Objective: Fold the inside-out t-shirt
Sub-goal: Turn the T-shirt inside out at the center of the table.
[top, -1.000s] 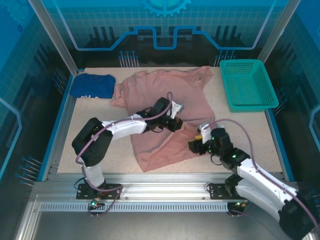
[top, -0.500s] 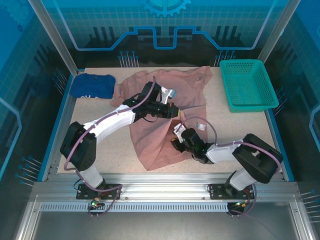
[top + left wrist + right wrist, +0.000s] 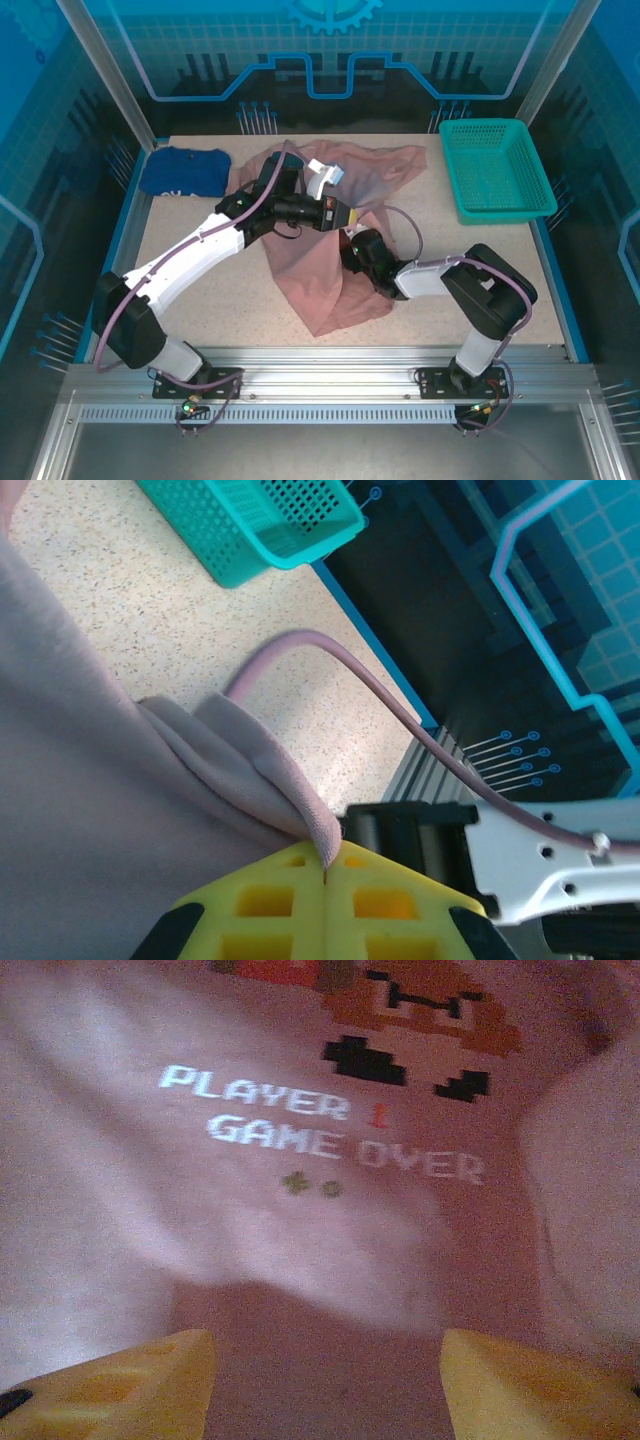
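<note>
The inside-out t-shirt (image 3: 330,270), dusty pink, is bunched in the middle of the table and pulled up into a peak. My left gripper (image 3: 340,215) is shut on a fold of its edge; in the left wrist view the yellow fingers (image 3: 270,905) meet with the pink hem (image 3: 322,835) pinched between them. My right arm (image 3: 420,275) reaches left into the shirt, its tip covered by cloth. In the right wrist view my right gripper (image 3: 325,1390) stands open, with nothing between the yellow fingertips (image 3: 110,1385). Just ahead is shirt fabric printed "PLAYER 1 GAME OVER" (image 3: 320,1135).
A dark blue folded garment (image 3: 183,170) lies at the back left. A teal basket (image 3: 495,165) stands at the back right, its wall (image 3: 270,525) also in the left wrist view. Bare speckled table (image 3: 200,310) lies at the front left and right of the shirt.
My left gripper has risen and drawn back with the shirt's edge, lifting the cloth. The right gripper has slid left into the shirt, and its fingers now stand wider apart.
</note>
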Controlling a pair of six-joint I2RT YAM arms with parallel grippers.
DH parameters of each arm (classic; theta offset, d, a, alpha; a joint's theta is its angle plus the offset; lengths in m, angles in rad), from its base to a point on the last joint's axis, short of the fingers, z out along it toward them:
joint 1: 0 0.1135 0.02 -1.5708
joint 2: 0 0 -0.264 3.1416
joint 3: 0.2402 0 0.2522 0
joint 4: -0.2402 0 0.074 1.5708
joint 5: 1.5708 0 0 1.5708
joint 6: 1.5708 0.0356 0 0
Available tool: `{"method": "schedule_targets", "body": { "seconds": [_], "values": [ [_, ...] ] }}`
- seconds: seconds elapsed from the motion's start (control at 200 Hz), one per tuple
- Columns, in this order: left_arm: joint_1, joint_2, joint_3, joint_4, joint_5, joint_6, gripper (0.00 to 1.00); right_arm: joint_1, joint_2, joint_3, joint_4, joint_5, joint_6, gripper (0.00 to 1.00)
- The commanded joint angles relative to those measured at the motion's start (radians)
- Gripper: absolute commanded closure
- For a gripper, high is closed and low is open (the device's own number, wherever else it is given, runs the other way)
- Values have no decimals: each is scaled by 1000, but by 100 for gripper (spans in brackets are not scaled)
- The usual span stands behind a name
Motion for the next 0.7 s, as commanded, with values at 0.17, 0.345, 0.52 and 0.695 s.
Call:
{"method": "schedule_targets", "body": {
  "seconds": [0.17,0.345,0.52,0.695],
  "values": [
    [-94,-61,98,58,45,49,100,-27,114,177,-146,19,52,34],
    [-163,-33,237,51,70,65,100,-28,183,332,-282,7,72,32],
    [-191,-58,282,82,132,49,100,-34,241,460,-396,2,80,29],
    [-190,-111,284,101,127,72,100,-53,301,545,-513,-25,92,24]
  ]
}}
